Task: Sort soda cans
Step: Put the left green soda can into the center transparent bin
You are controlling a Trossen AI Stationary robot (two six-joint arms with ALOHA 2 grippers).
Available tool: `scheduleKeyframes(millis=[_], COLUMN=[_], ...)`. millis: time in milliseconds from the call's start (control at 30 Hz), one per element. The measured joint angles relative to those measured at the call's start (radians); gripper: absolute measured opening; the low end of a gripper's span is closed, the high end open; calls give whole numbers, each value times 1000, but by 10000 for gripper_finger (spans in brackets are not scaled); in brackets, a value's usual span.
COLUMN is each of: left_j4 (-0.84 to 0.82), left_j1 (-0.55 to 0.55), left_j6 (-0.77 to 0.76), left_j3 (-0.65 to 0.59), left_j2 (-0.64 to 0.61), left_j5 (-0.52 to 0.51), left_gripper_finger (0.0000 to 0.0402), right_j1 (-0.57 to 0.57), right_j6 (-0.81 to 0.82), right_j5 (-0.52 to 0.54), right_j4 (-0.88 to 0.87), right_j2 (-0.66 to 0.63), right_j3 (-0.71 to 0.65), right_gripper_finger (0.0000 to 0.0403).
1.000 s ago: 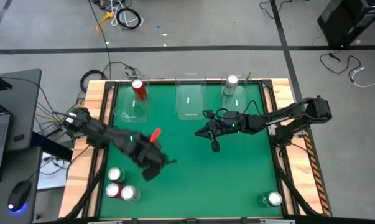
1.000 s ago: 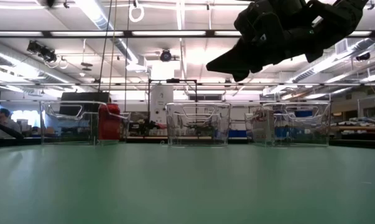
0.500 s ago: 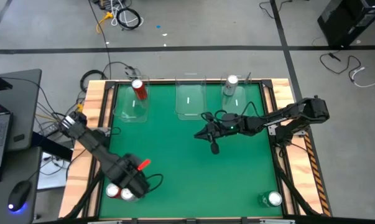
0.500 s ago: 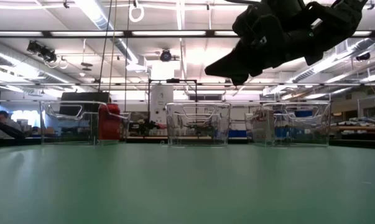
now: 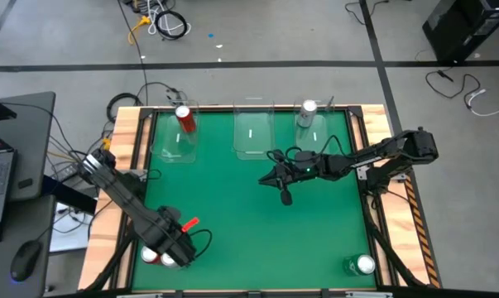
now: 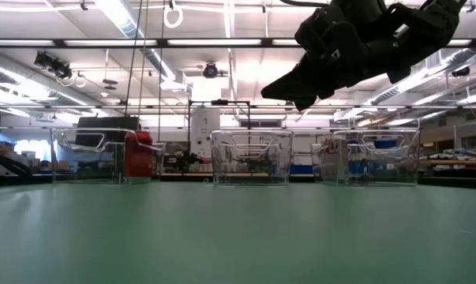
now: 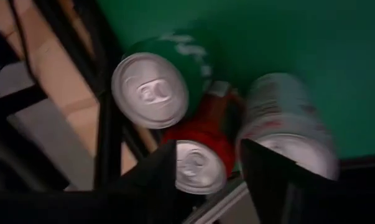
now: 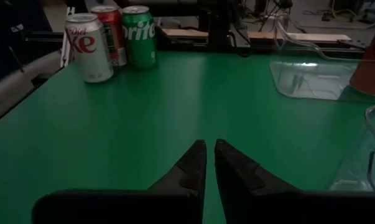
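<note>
Three soda cans stand together at the table's near left corner: a green one (image 7: 162, 81), a red one (image 7: 199, 163) and a silver-white one (image 7: 287, 124). The right wrist view shows them from far off, upright on their bases (image 8: 111, 37). My left gripper (image 5: 168, 248) hovers over them, open, one finger on each side of the red can's top. I cannot tell whether it touches. Another red can (image 5: 184, 118) stands in the left bin and a silver can (image 5: 307, 110) in the right bin. A green can (image 5: 361, 265) stands near right. My right gripper (image 5: 270, 178) is shut and holds nothing above mid-table.
Three clear plastic bins line the far edge: left (image 5: 173, 142), middle (image 5: 252, 136) and right (image 5: 315, 131). Wooden rails (image 5: 125, 165) frame the green mat. The right arm (image 6: 356, 39) hangs high over the mat's middle. Open mat lies between the arms and along the near edge.
My left gripper has swung from the mat's left middle toward the near left corner and now stands over the three cans there. The cans have stayed where they were.
</note>
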Motion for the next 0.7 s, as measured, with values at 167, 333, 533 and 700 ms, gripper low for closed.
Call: scheduleKeyframes(millis=[167, 333, 533, 700], left_j4=[0, -1, -1, 0], left_j1=[-8, -23, -27, -27], left_j6=[0, 29, 64, 116], left_j3=[-81, -134, -157, -157], left_j2=[0, 0, 0, 0], left_j5=[80, 132, 128, 88], left_gripper_finger=[245, 280, 291, 292], right_j1=[0, 0, 0, 0], right_j6=[-4, -5, -6, -6], right_j5=[-2, -3, -6, -12], right_j4=[0, -1, -1, -1], right_j2=[0, 0, 0, 0], right_j3=[0, 0, 0, 0], right_gripper_finger=[45, 46, 46, 46])
